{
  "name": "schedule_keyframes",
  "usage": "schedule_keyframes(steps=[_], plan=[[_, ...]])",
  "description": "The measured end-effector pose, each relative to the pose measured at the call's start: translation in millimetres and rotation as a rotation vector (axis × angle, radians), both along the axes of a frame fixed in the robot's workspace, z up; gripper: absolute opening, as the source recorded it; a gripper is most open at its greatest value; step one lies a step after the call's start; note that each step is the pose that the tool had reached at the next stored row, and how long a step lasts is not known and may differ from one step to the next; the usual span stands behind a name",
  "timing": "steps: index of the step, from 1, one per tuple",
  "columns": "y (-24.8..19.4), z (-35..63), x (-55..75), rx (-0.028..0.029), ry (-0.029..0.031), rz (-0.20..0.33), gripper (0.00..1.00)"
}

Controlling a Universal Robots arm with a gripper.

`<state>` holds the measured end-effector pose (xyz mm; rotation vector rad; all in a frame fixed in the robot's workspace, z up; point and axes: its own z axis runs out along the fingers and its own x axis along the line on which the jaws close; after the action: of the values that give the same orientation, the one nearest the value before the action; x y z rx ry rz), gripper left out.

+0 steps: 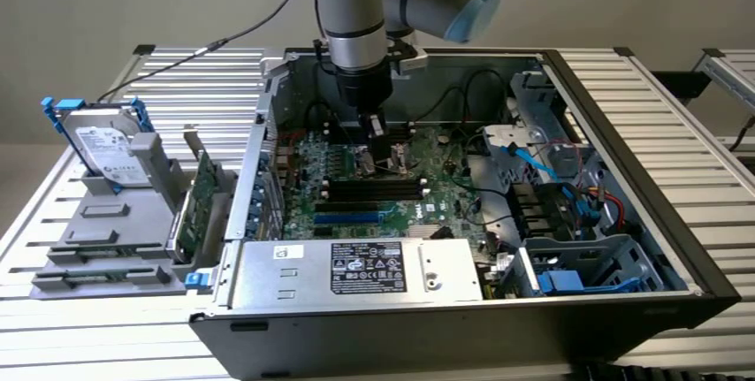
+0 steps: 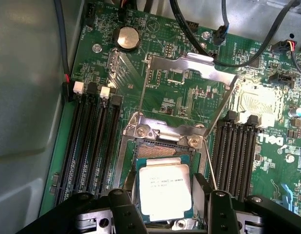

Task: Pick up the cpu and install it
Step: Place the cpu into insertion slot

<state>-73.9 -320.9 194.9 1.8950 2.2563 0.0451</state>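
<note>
Fingers stand one on each side of the cpu, their inner faces against two opposite edges, so I judge it pinched rather than lying free.

Starting from the exterior view's left, the hard drive with its blue bracket stands upright in a grey holder on the slatted desk. The green circuit card is just beside it. Neither is touched. Next comes the open computer case. In the upper middle of that frame the arm reaches down to the motherboard.

The wrist view shows the cpu, silver top up, over the socket, with a strip of the socket's contacts uncovered along one edge. I cannot tell whether the chip is fully seated. The load plate is swung up.

So the pick-up is done and the chip is at its place. Release and clamping are not yet done.
</note>
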Motion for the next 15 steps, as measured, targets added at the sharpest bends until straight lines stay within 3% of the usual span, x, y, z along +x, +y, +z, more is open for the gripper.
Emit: schedule_keyframes(steps=[15], plan=[[0.0,-6.1,0.0,-0.0003,0.0001,0.000,0.57]])
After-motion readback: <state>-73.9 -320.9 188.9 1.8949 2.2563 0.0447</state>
